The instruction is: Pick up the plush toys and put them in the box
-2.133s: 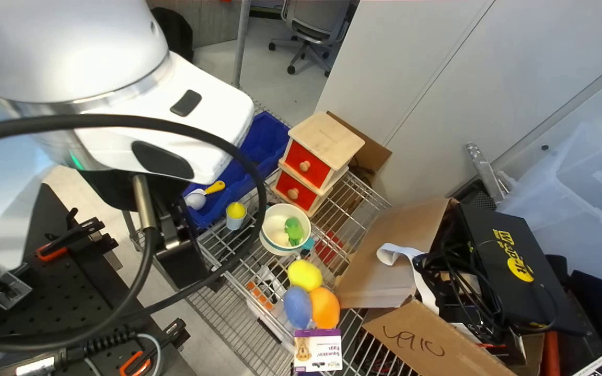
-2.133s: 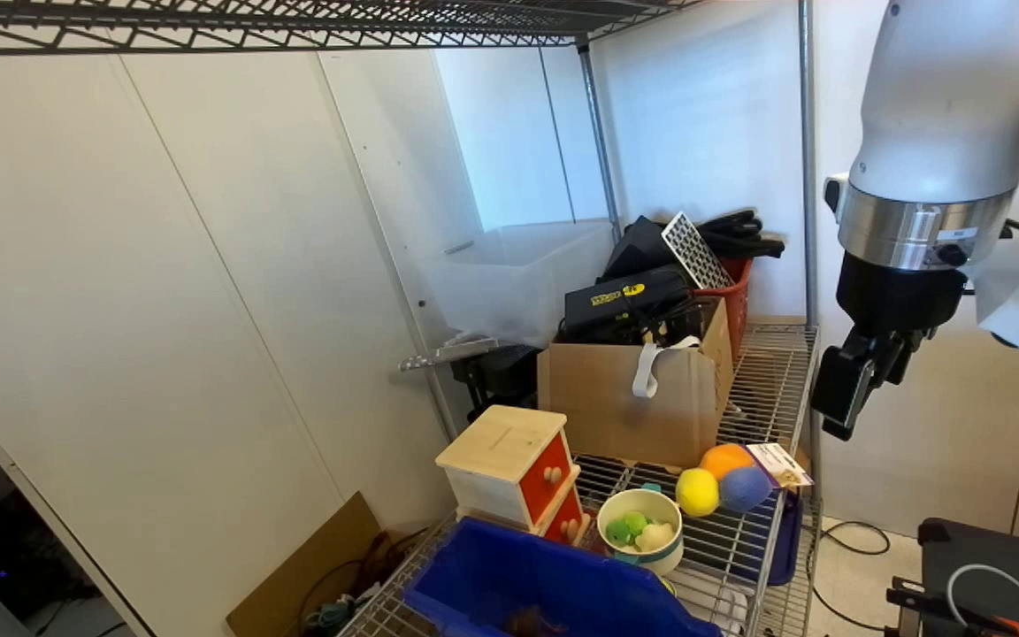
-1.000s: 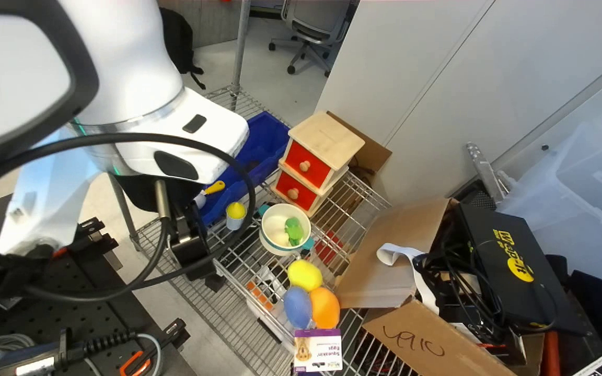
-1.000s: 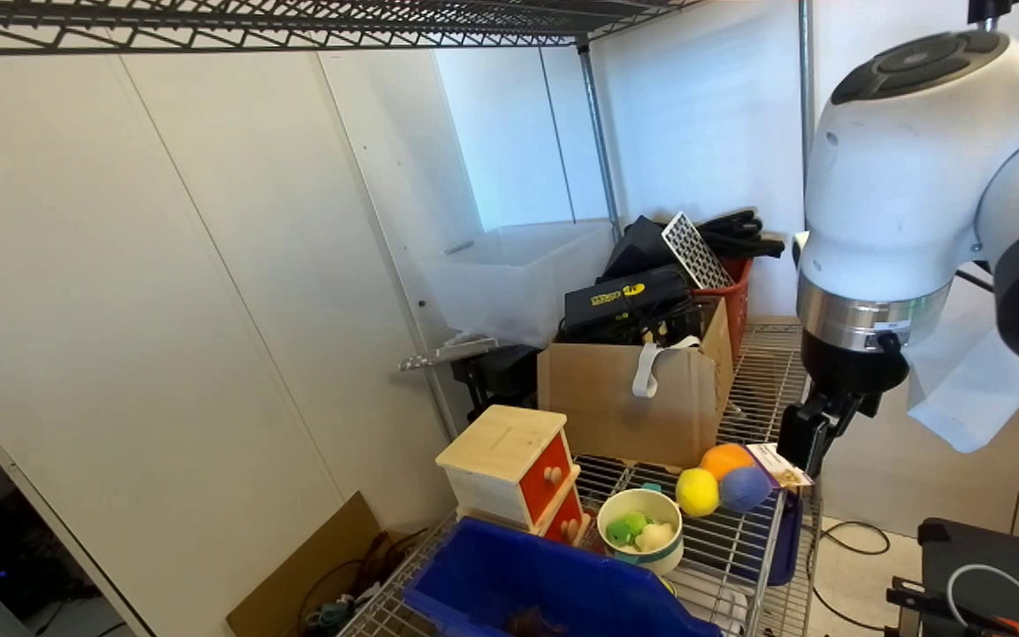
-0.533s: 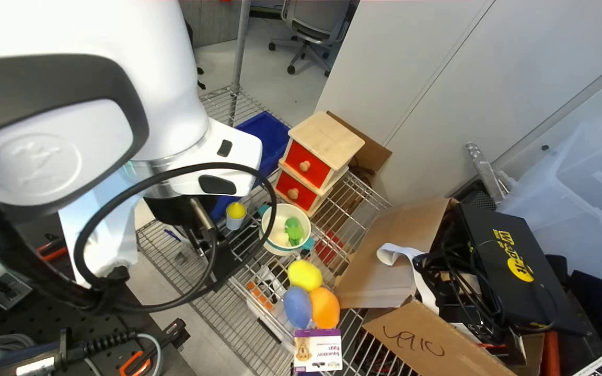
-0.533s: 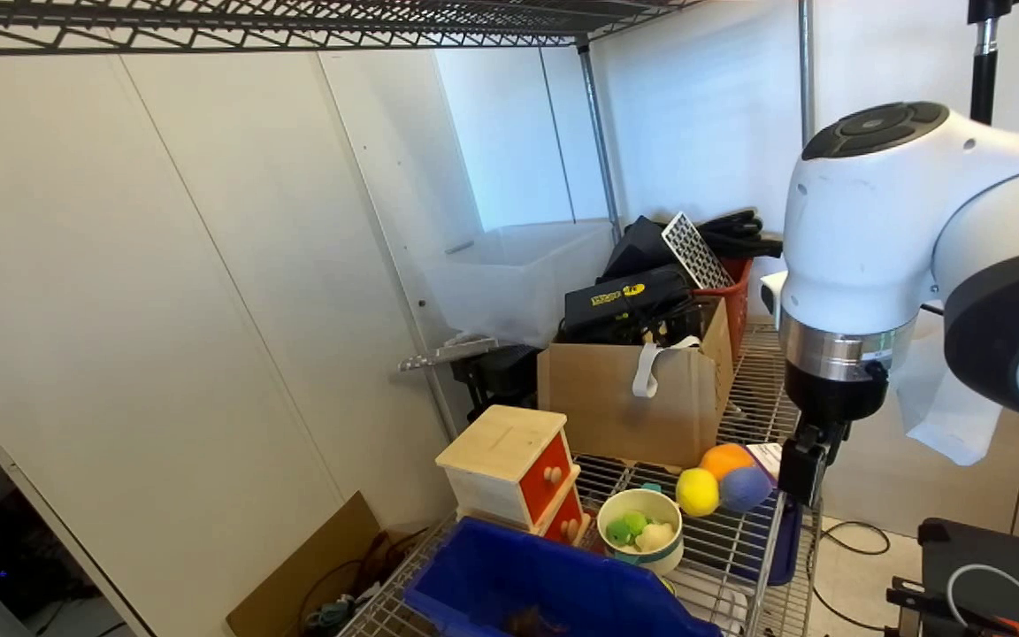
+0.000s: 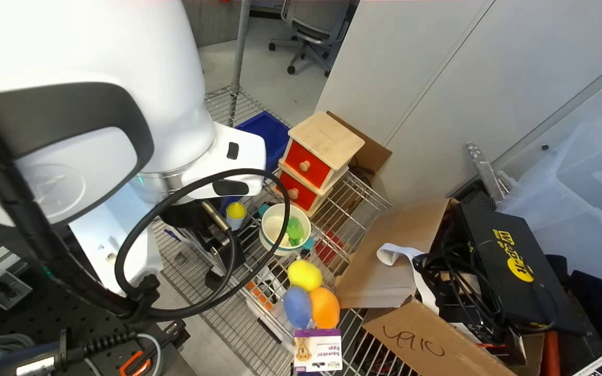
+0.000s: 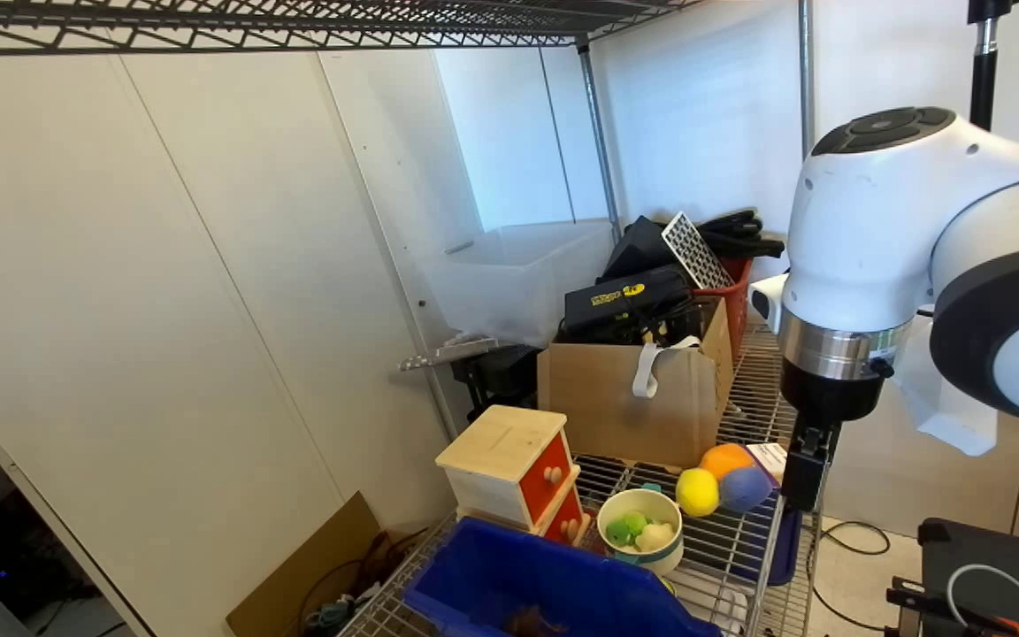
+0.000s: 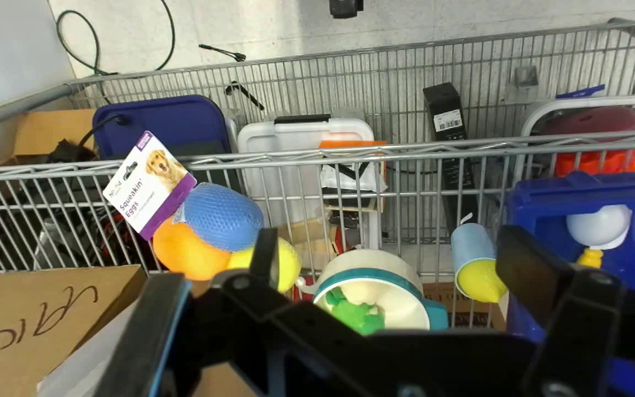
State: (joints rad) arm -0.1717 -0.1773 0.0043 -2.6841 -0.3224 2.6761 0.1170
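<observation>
The plush toys lie together on the wire shelf by a card: yellow (image 7: 304, 275), blue (image 7: 297, 307) and orange (image 7: 325, 308). In an exterior view the yellow (image 8: 697, 493), blue (image 8: 746, 489) and orange (image 8: 726, 460) ones touch each other. The wrist view shows blue (image 9: 224, 216), orange (image 9: 188, 251) and yellow (image 9: 290, 264) at left, yellow partly behind a finger. The box, a blue bin (image 8: 509, 548), stands on the shelf, with something brown inside; it also shows in the wrist view (image 9: 543, 190). My gripper (image 9: 396, 259) is open and empty, pointing down near the shelf edge (image 8: 808, 482).
A white-and-teal bowl (image 9: 372, 270) with green and cream items stands between toys and bin. A light blue cup (image 9: 472, 248) with a yellow top is beside it. A red-drawer wooden box (image 8: 509, 460) and an open cardboard box (image 8: 624, 407) stand behind. A cable loops around my wrist.
My arm has come down and in toward the shelf over the last two seconds, with only a slight shift in the last half second. The toys, bowl and bin have not moved.
</observation>
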